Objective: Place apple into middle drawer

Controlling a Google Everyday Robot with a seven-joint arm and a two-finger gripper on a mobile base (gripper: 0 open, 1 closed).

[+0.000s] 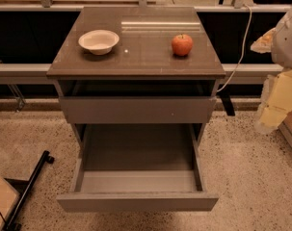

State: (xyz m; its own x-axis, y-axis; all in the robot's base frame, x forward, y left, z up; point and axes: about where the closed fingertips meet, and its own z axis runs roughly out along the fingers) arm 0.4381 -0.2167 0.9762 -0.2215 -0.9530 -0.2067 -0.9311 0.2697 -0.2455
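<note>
I log: apple (pixel 182 44), stem up, on surface (pixel 145 61) right of bowl (pixel 99 41); middle drawer (pixel 136 202) pulled open; gripper (pixel 276 102) at right edge, well apart from the apple, grip state I cannot tell.

Red-orange apple (pixel 182 44), white bowl (pixel 99 41), grey middle drawer (pixel 136 202), speckled floor (pixel 251 177), pale yellow pincer (pixel 276 105) at right edge.

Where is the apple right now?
In the camera view the apple sits on the cabinet top, right of the white bowl, above the open middle drawer. The gripper hangs at the frame's right edge.
</note>
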